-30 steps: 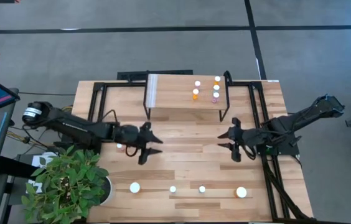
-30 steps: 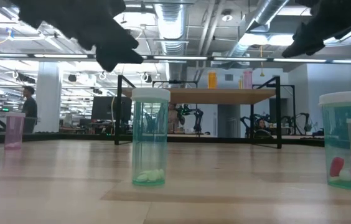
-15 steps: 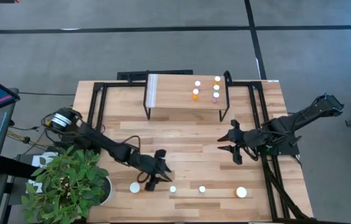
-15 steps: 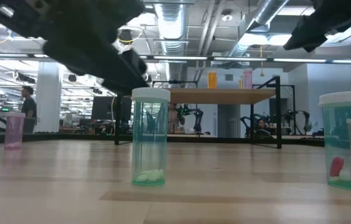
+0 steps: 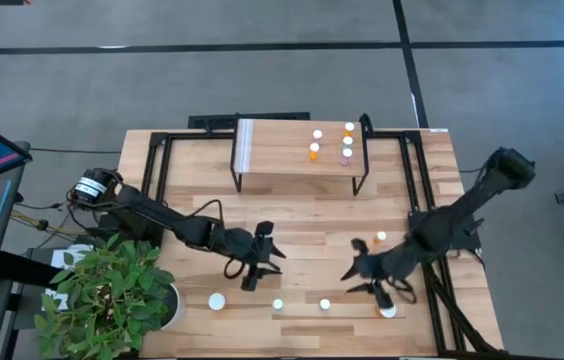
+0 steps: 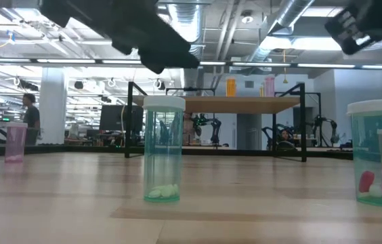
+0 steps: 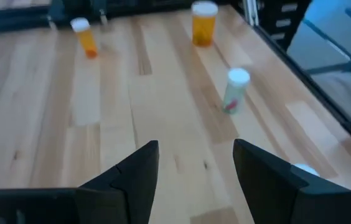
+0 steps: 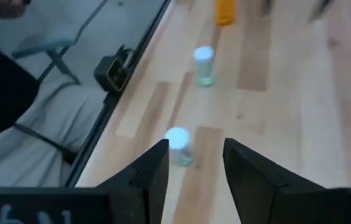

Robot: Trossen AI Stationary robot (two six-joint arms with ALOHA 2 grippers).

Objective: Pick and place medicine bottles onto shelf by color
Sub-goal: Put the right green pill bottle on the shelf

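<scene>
Nearby, potted plant point(image 5: 112, 290) beside table point(image 5: 292, 225).

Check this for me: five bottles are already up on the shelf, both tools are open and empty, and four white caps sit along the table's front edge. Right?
Right. The high view shows five bottles on the shelf, orange and pink. The rest stands: the left tool and right tool are open and empty, and four white caps sit along the front edge.
</scene>
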